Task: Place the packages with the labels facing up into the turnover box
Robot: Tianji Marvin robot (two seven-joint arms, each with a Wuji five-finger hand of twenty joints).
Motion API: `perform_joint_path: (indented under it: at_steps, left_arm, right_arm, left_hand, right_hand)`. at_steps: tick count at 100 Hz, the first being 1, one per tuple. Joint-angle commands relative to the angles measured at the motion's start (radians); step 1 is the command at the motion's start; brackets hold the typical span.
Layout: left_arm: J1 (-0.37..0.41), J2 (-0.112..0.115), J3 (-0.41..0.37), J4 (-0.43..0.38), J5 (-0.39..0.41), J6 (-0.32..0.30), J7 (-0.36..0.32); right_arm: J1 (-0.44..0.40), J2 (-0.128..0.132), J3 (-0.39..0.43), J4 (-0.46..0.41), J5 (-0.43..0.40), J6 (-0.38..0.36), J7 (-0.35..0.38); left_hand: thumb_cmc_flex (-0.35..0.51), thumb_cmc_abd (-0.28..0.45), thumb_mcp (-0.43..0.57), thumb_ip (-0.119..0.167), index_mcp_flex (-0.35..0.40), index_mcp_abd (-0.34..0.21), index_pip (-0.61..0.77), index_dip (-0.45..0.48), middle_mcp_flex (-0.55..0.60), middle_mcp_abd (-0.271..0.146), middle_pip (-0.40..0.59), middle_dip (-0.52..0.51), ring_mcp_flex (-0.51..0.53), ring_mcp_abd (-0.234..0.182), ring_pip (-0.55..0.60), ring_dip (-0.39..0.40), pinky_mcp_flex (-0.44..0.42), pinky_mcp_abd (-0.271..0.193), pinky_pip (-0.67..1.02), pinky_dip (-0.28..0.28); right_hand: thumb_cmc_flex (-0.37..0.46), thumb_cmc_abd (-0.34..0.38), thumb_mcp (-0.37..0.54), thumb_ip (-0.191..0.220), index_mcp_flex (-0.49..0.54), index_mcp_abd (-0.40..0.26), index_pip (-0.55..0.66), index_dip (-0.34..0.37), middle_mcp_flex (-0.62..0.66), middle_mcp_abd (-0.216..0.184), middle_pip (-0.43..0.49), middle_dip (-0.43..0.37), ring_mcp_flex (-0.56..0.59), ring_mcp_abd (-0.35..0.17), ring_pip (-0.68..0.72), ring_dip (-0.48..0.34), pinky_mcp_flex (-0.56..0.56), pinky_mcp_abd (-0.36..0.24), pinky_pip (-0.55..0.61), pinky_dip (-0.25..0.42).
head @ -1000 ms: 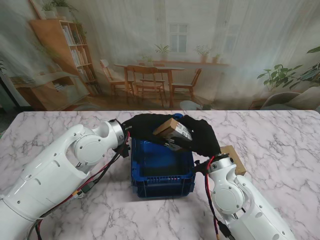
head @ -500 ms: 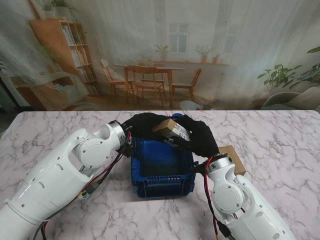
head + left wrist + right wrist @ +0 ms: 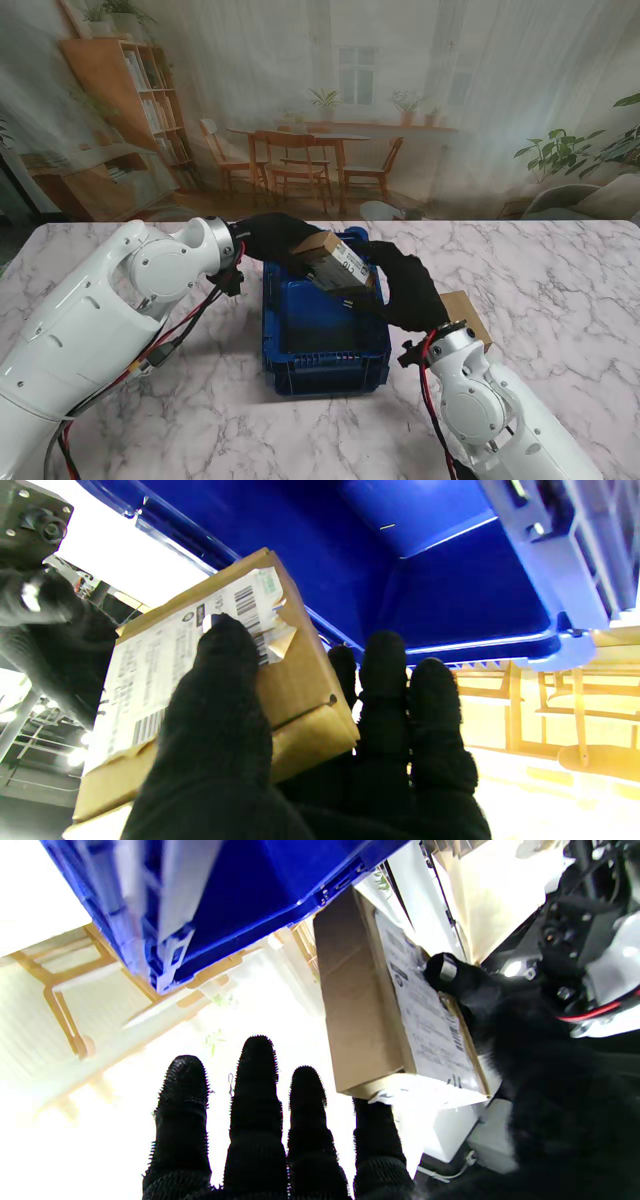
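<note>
1. Progress: the brown cardboard package with a white printed label [image 3: 333,262] is held in the air above the far half of the blue plastic turnover box [image 3: 322,375], tilted, with its label side upward. It has not yet been set down. The visible floor of the box appears empty.
2. Remaining: a second brown cardboard package [image 3: 467,315] lies on the white marbled table [image 3: 560,270], just right of the box, partly hidden by the right arm; its label side cannot be determined.
3. Left hand [image 3: 280,740]: closed on the held package, thumb pressed on the label, remaining fingers beneath the carton.
4. Right hand [image 3: 408,288]: fingers extended side by side. The right wrist view shows the index finger touching the package's lower corner; no enclosing grasp is visible.
5. Clearance: the box opening looks wider than the package. The box rim lies close beneath the carton, so lowering probably requires levelling first. Both hands crowd the far rim.
</note>
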Motion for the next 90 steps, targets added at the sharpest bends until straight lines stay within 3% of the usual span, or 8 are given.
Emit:
perform_joint_path:
  at_steps: [1,8,13,18,27,34,82,90]
  left_arm:
    - [-0.021,0.006,0.005,-0.002,-0.01,0.006,-0.019]
    - [-0.033,0.009,0.012,-0.001,-0.017,0.009,-0.036]
    - [-0.042,0.01,0.018,0.0,-0.024,0.011,-0.047]
    - [-0.049,0.011,0.024,0.002,-0.03,0.014,-0.054]
    - [-0.06,0.011,0.037,0.008,-0.036,0.014,-0.061]
    - [-0.067,0.01,0.048,0.015,-0.042,0.015,-0.062]
    - [-0.097,0.007,0.087,0.042,-0.071,0.021,-0.07]
    - [-0.099,0.008,0.09,0.044,-0.073,0.017,-0.072]
  right_arm:
    - [-0.012,0.02,0.022,0.011,-0.056,-0.059,-0.023]
    - [-0.015,0.037,0.048,0.023,-0.189,-0.117,-0.069]
    - [-0.015,0.05,0.061,0.03,-0.271,-0.147,-0.108]
    - [-0.013,0.061,0.068,0.034,-0.333,-0.166,-0.138]
    - [0.002,0.073,0.065,0.049,-0.403,-0.182,-0.198]
    - [0.019,0.081,0.057,0.064,-0.447,-0.184,-0.241]
    - [0.116,0.112,-0.006,0.092,-0.58,-0.195,-0.363]
    - [0.122,0.112,-0.009,0.09,-0.578,-0.198,-0.352]
  left_hand:
    - [0.176,0.172,0.183,0.047,0.078,-0.083,0.058,0.016,0.08,-0.084,0.102,0.04,0.024,0.008,0.031,0.015,-0.016,0.012,0.036,0.023]
    - [0.177,0.173,0.182,0.047,0.078,-0.086,0.057,0.018,0.079,-0.086,0.102,0.04,0.021,0.008,0.03,0.017,-0.018,0.011,0.035,0.025]
    - [0.177,0.173,0.181,0.047,0.078,-0.086,0.056,0.018,0.079,-0.087,0.101,0.04,0.021,0.009,0.03,0.018,-0.019,0.01,0.035,0.026]
    - [0.177,0.174,0.179,0.047,0.079,-0.086,0.055,0.019,0.08,-0.087,0.101,0.041,0.021,0.008,0.03,0.019,-0.019,0.012,0.035,0.027]
    - [0.176,0.173,0.177,0.047,0.081,-0.088,0.053,0.019,0.081,-0.087,0.1,0.041,0.023,0.008,0.03,0.021,-0.017,0.009,0.035,0.029]
    - [0.177,0.173,0.175,0.046,0.082,-0.089,0.052,0.02,0.082,-0.088,0.1,0.041,0.024,0.007,0.03,0.022,-0.016,0.008,0.035,0.03]
    - [0.177,0.172,0.176,0.048,0.087,-0.089,0.047,0.023,0.086,-0.086,0.1,0.043,0.027,0.007,0.033,0.028,-0.014,0.009,0.038,0.037]
    - [0.176,0.171,0.176,0.048,0.088,-0.09,0.046,0.024,0.085,-0.086,0.1,0.043,0.027,0.008,0.033,0.029,-0.015,0.009,0.038,0.038]
  right_hand:
    - [0.006,-0.048,-0.045,0.029,-0.058,-0.034,-0.112,-0.075,-0.066,-0.037,-0.052,-0.022,-0.033,-0.012,-0.065,-0.025,-0.018,-0.015,-0.029,0.016]
    - [0.033,-0.092,-0.136,0.048,-0.042,-0.035,-0.375,-0.166,-0.093,-0.046,-0.128,-0.056,-0.037,-0.018,-0.11,-0.05,-0.015,-0.013,-0.05,0.012]
    - [0.015,-0.128,-0.125,0.063,0.004,-0.024,-0.637,-0.08,-0.091,-0.049,-0.202,-0.081,-0.037,-0.018,-0.136,-0.065,-0.01,-0.008,-0.061,0.004]
    - [0.016,-0.137,-0.114,0.075,0.012,-0.021,-0.697,-0.077,-0.092,-0.046,-0.239,-0.097,-0.032,-0.018,-0.15,-0.073,-0.005,-0.004,-0.068,-0.001]
    - [0.041,-0.143,-0.117,0.08,0.029,-0.016,-0.72,-0.257,-0.092,-0.045,-0.291,-0.115,-0.029,-0.019,-0.158,-0.077,0.012,0.005,-0.075,-0.019]
    - [0.056,-0.147,-0.119,0.078,0.032,-0.014,-0.725,-0.307,-0.094,-0.041,-0.337,-0.137,-0.031,-0.02,-0.159,-0.08,0.019,0.007,-0.079,-0.025]
    - [-0.035,-0.118,-0.122,0.066,0.033,0.06,-0.718,-0.318,-0.094,-0.001,-0.391,-0.158,-0.047,-0.024,-0.137,-0.081,0.005,-0.012,-0.065,-0.031]
    - [-0.062,-0.12,-0.099,0.062,0.036,0.101,-0.733,-0.333,-0.093,0.008,-0.225,-0.08,-0.02,-0.027,-0.106,-0.069,0.01,-0.01,-0.056,-0.037]
